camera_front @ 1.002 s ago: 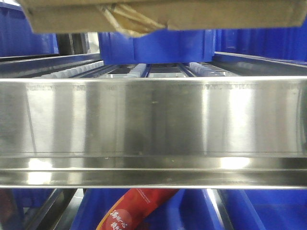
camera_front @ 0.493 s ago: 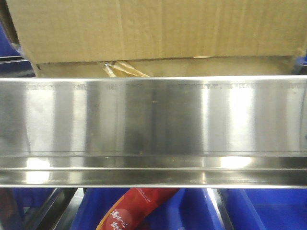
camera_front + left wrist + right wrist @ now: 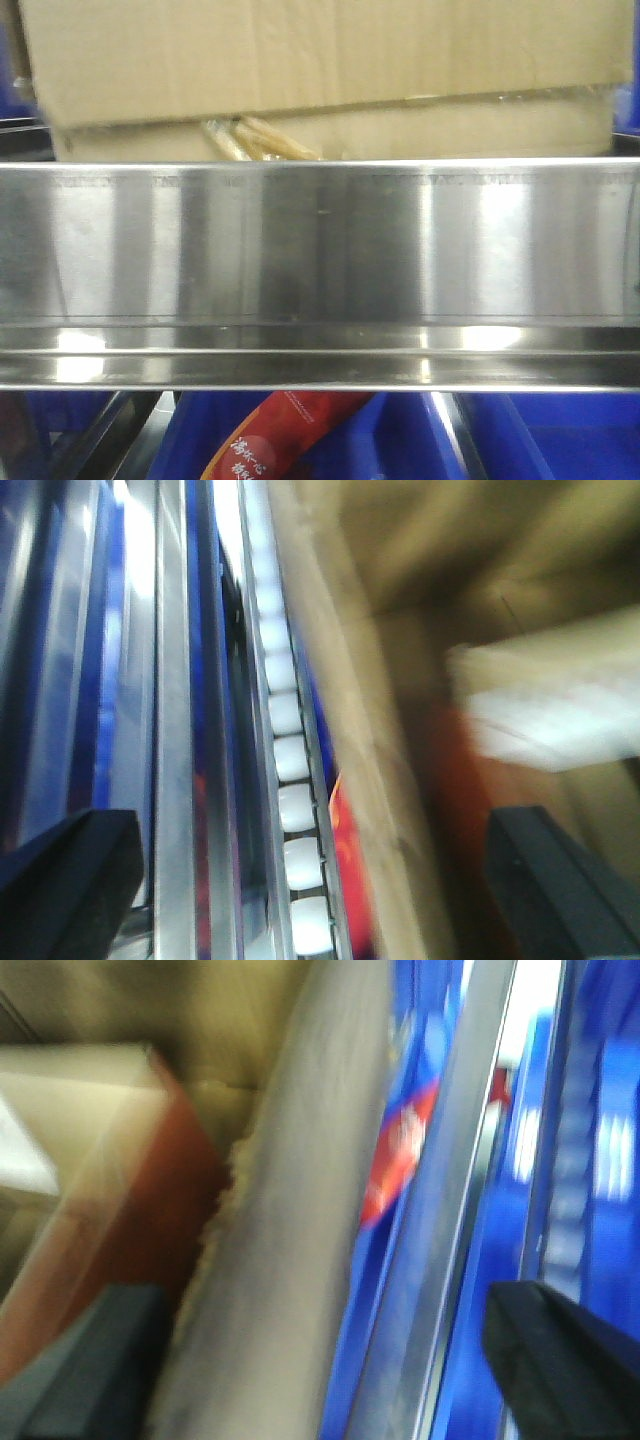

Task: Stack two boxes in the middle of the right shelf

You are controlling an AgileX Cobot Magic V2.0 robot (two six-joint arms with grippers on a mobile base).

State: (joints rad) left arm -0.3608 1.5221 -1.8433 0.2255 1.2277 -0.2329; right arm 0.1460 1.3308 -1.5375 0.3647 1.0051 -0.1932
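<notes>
The large box [image 3: 320, 55] is seen tilted just behind the shelf's front rail [image 3: 320, 260]; whether either gripper is open cannot be told from the blurred wrist views

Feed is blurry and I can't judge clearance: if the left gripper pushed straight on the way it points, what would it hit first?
Hard to say. Between the left gripper fingers lie the shelf's roller track and a cardboard box edge; likely the box, but motion blur hides depth.

Chinese characters (illegible) on red packet [image 3: 285, 435]
</notes>
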